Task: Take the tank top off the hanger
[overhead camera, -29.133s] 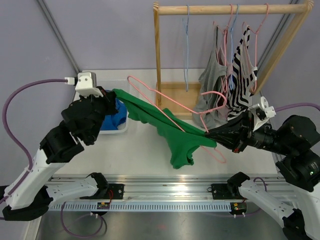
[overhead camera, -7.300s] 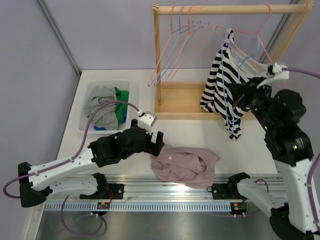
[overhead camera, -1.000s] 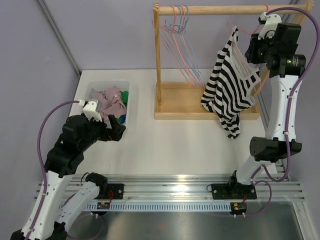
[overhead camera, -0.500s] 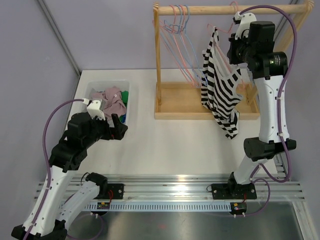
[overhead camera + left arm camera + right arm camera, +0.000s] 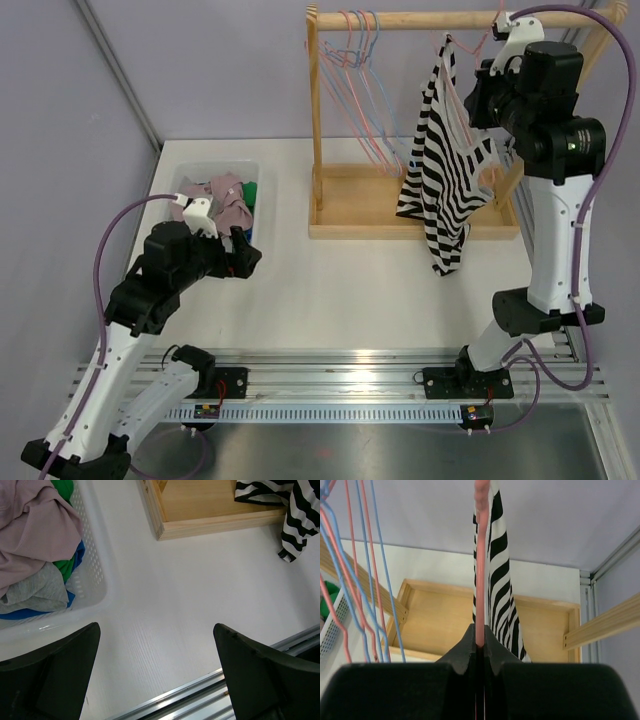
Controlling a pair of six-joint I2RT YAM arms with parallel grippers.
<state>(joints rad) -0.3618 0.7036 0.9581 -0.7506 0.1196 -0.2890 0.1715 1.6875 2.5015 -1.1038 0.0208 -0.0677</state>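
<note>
A: Where is the striped tank top [image 5: 445, 180] seen?

B: Hung on a pink hanger [image 5: 479, 555], which is pinched by the right gripper [image 5: 479, 647]. The left gripper [image 5: 156, 670] is spread. Soft, limp cloth, probably best taken at the hem.

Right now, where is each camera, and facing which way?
Top external: above and behind, looking down on the left arm, right arm, table and wooden rack.
Left wrist: faces down at the white basket past the open left hand.
Right wrist: held high, facing along the pink hanger pinched in the right hand.
All three show the striped tank top.
</note>
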